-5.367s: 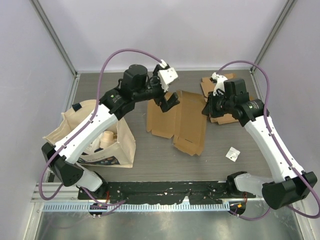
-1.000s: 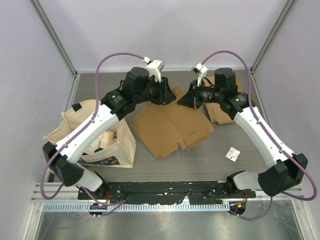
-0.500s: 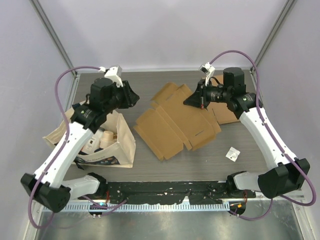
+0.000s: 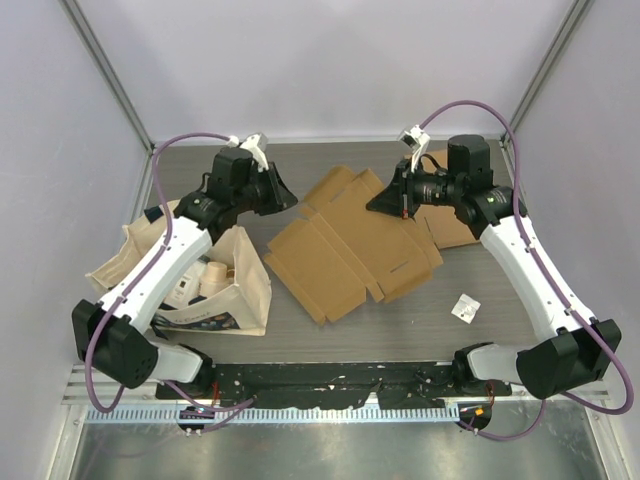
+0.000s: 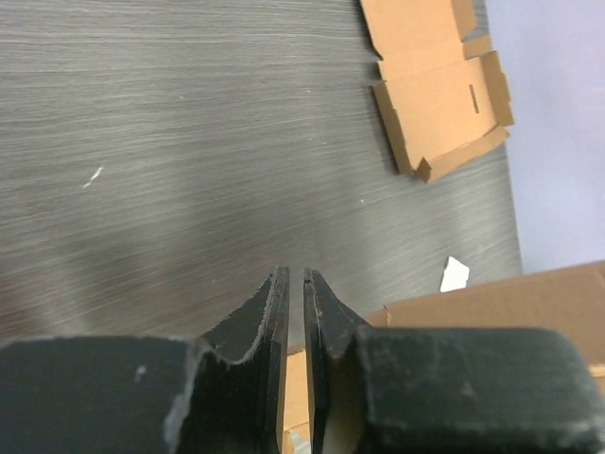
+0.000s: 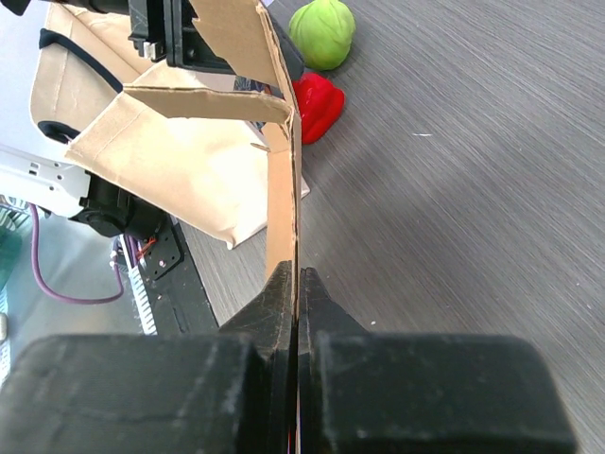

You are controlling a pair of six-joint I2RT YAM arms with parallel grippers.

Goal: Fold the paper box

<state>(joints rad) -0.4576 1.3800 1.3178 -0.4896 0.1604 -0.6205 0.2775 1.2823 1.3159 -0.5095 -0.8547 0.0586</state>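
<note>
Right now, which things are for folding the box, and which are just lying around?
For the job:
- flat cardboard box
- right claw, pinching its edge
- left claw, holding nothing

Just lying around:
- tote bag
- second flat cardboard box
- small white scrap
- green and red toys

Matt brown cardboard box (image 4: 350, 245)

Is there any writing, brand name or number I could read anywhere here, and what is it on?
None is readable.
Cream canvas tote bag: dark printed band along its lower front, too small and blurred to read.
Flat brown cardboard box blank: no print visible.
Small white paper scrap: markings indistinct.
</note>
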